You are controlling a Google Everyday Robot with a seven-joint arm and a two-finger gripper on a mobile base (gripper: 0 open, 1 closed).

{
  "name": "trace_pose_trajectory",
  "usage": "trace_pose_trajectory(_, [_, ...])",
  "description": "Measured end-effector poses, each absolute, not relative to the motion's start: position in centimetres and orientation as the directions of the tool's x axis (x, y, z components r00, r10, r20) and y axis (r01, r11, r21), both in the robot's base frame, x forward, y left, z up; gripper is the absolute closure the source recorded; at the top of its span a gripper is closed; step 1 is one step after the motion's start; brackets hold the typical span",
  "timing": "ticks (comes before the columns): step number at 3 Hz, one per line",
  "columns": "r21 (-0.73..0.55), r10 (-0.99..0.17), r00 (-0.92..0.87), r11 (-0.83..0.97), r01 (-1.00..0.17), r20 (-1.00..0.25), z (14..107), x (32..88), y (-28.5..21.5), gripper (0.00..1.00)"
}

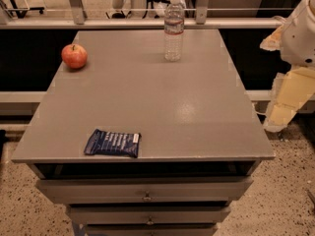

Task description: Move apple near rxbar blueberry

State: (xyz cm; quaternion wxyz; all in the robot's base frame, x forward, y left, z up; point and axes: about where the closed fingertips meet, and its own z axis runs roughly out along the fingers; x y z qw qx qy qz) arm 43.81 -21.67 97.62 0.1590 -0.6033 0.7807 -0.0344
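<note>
The red apple (74, 56) with yellowish patches stands upright near the far left edge of the grey tabletop (162, 97). The rxbar blueberry (112, 143), a flat navy wrapper with white lettering, lies near the front left edge of the same top. The two are far apart, along the left side. My gripper (278, 118) hangs off the table's right edge, beyond the top and well away from both things, below the white arm (302, 31). It holds nothing that I can see.
A clear plastic water bottle (173, 28) stands upright at the far middle of the top. Drawers (145, 191) sit below the front edge. A rail and railing posts (147, 22) run behind the table. Speckled floor lies around it.
</note>
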Motion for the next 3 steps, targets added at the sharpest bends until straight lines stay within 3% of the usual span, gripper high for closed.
trace_pose_trajectory(2, [-0.241, -0.935, -0.186, 0.264, -0.934, -0.301, 96.8, 47.1, -18.5, 0.0])
trace_pose_trajectory(3, [-0.226, -0.889, -0.145, 0.264, -0.938, -0.434, 95.5, 53.5, -11.5, 0.0])
